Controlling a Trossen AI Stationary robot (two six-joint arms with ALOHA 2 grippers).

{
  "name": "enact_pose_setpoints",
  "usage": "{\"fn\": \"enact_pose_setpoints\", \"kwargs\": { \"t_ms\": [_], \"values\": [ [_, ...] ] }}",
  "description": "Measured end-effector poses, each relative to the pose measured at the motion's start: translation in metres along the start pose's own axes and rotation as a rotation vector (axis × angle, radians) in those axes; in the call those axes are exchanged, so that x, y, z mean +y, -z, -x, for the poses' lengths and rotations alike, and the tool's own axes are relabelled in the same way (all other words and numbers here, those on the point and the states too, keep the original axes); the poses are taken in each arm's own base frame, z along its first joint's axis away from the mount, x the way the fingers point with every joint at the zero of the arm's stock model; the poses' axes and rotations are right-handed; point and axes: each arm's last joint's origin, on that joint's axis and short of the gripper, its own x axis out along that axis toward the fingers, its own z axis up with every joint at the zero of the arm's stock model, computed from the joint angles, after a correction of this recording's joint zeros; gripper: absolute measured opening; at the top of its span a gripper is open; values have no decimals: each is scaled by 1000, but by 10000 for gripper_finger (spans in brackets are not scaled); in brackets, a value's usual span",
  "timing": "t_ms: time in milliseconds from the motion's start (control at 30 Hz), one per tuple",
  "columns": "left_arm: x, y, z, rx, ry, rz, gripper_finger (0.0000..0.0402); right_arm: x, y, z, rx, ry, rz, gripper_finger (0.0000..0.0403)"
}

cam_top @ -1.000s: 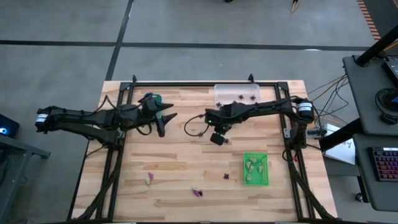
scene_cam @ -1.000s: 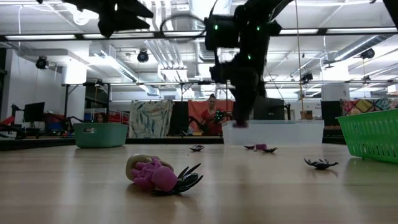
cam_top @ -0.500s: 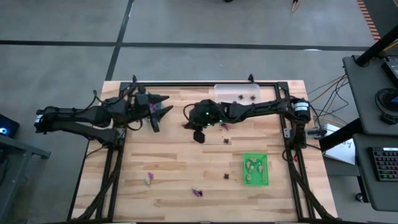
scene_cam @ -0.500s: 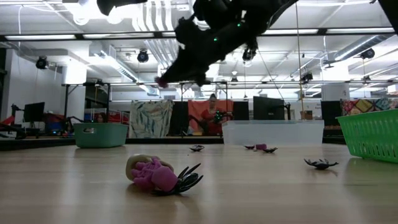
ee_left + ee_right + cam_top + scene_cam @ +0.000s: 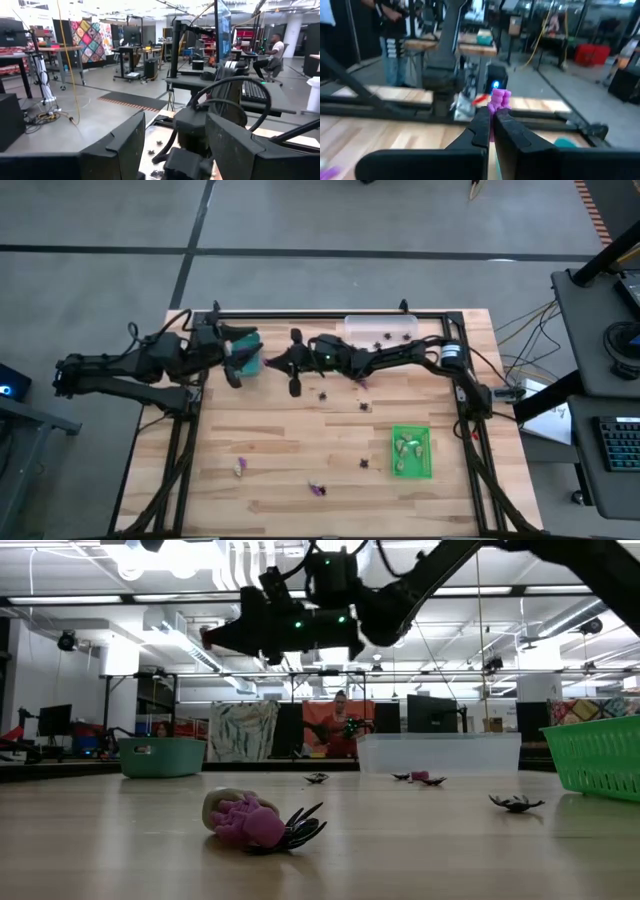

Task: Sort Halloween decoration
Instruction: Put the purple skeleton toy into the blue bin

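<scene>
My right gripper (image 5: 492,114) is shut on a small purple trinket (image 5: 499,98). It reaches level across the table's far half, and its tip (image 5: 268,363) is next to the teal tray (image 5: 250,343). My left gripper (image 5: 236,362) hovers open on the teal tray's left side, with nothing between its fingers (image 5: 125,145). Loose trinkets lie on the wood: a cream and purple one (image 5: 238,467), a purple one (image 5: 317,489), and black ones (image 5: 365,463) (image 5: 364,406). In the low view the purple one lies on a black spider (image 5: 262,823). My right gripper pinches the purple trinket's lower end (image 5: 495,107) between its two fingertips. The rest of the trinket sticks out past them. The fingers lie level and point toward the table's left edge (image 5: 207,637). The trinket is lifted well clear of the table.
A clear tray (image 5: 382,330) with a few dark trinkets stands at the far edge. A bright green tray (image 5: 411,452) with pale trinkets sits at the near right. A black frame (image 5: 330,314) runs round the table. People and desks show in the room behind.
My right gripper has swung up from pointing down to level. It has travelled toward the table's left, over to the teal tray, carrying the purple trinket and staying shut. My left gripper has risen and drawn back toward the left edge, still open.
</scene>
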Motion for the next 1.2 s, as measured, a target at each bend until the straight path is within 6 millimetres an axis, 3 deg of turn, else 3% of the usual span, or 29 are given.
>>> {"fn": "enact_pose_setpoints", "kwargs": {
  "t_ms": [633, 833, 1200],
  "values": [
    [2, -3, 5, -17, 1, -12, 191, -47, 40, -64, -119, 76, -33, 9],
    [3, -1, 6, -2, 1, -16, 191, -53, 47, -74, -24, 80, -56, 9],
    [3, -1, 6, 4, 1, -18, 191, -59, 58, -75, 222, 95, -92, 9]
  ]
}}
